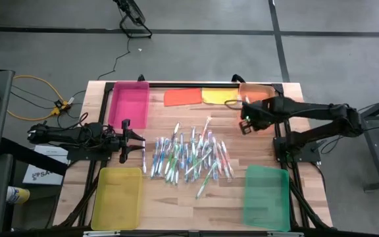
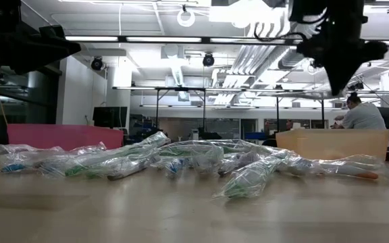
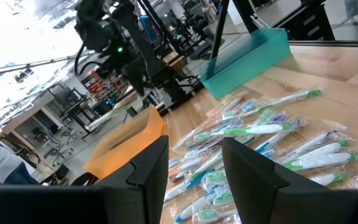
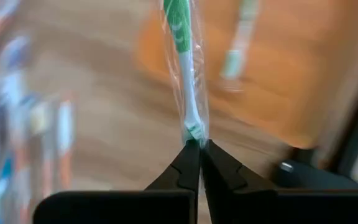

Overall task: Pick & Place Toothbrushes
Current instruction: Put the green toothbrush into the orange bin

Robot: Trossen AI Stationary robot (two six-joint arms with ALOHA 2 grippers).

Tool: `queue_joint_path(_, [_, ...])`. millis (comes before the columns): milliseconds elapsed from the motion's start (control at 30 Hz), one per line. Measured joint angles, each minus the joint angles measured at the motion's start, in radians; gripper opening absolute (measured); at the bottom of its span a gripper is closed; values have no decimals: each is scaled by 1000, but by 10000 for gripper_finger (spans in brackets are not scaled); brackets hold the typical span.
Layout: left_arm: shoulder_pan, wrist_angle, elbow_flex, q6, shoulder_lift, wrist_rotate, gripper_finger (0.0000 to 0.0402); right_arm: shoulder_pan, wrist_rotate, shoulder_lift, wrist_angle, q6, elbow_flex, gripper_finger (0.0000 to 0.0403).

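Wooden slats make up the surface (image 1: pixel 176 197), which stands on a grey floor with a workshop hall visible beyond it in the low view.

Left side: the left gripper (image 1: pixel 139 139) is raised at the left edge of the pile, its jaws spread and holding nothing. In its wrist view the two dark fingers (image 3: pixel 151 163) stand apart with the pile, two trays, the other arm and the room beyond them. A pink tray (image 1: pixel 129 103) lies behind this arm and a yellow tray (image 1: pixel 117 197) in front of it.

Centre: the toothbrushes (image 1: pixel 189 157) lie in a loose heap, each in a clear wrapper, white mixed with green, blue, purple and orange. One lies a little apart at the near edge of the heap (image 1: pixel 207 182). An orange cloth (image 1: pixel 183 97) and a yellow cloth (image 1: pixel 216 95) lie flat at the far edge.

Right side: the right gripper (image 1: pixel 247 124) is raised clear of the surface, just beside the orange tray (image 1: pixel 256 91). Its jaws are pressed together on the end of a green-and-white toothbrush (image 4: pixel 185 68), still in its wrapper. Another brush (image 4: pixel 236 53) rests in the orange tray. A green tray (image 1: pixel 266 196) lies at the near right corner. A seated person (image 2: pixel 360 113) shows in the room behind.
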Motion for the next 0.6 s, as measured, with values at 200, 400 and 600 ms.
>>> queue_joint_path(200, [0, 0, 0, 0, 0, 0, 147, -175, 53, -11, -41, 21, -28, 3])
queue_joint_path(400, [0, 0, 0, 0, 0, 0, 147, -309, 63, -5, 72, -1, -117, 3])
queue_joint_path(600, [0, 0, 0, 0, 0, 0, 147, -354, 34, -5, 181, 3, -169, 22])
